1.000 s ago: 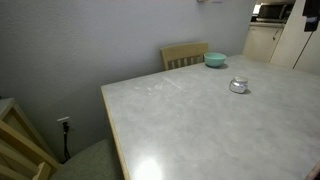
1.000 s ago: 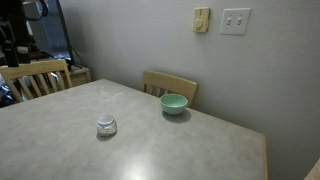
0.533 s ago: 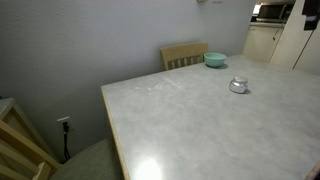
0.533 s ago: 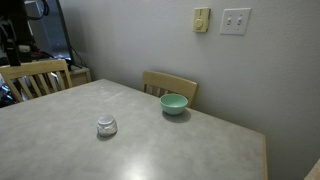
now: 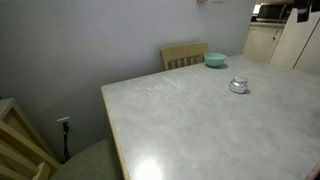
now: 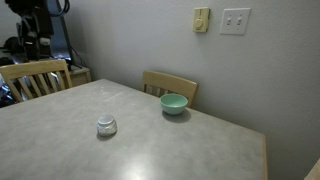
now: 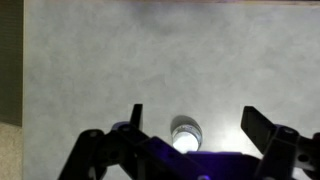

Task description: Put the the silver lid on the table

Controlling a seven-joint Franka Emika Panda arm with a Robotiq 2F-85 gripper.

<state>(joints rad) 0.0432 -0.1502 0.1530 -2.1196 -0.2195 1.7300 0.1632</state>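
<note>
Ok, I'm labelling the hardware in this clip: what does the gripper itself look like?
In the wrist view the gripper is black, with two flat, angular jaws on hinged linkage bars and a blue-purple sheen across its body. No cables or markings show.

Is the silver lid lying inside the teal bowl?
No, in an exterior view the silver lid sits on a small jar, clearly apart from the teal bowl.

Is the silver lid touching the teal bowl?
Apart. In both exterior views the silver lid sits on a small jar, with bare tabletop plainly between it and the teal bowl.
</note>
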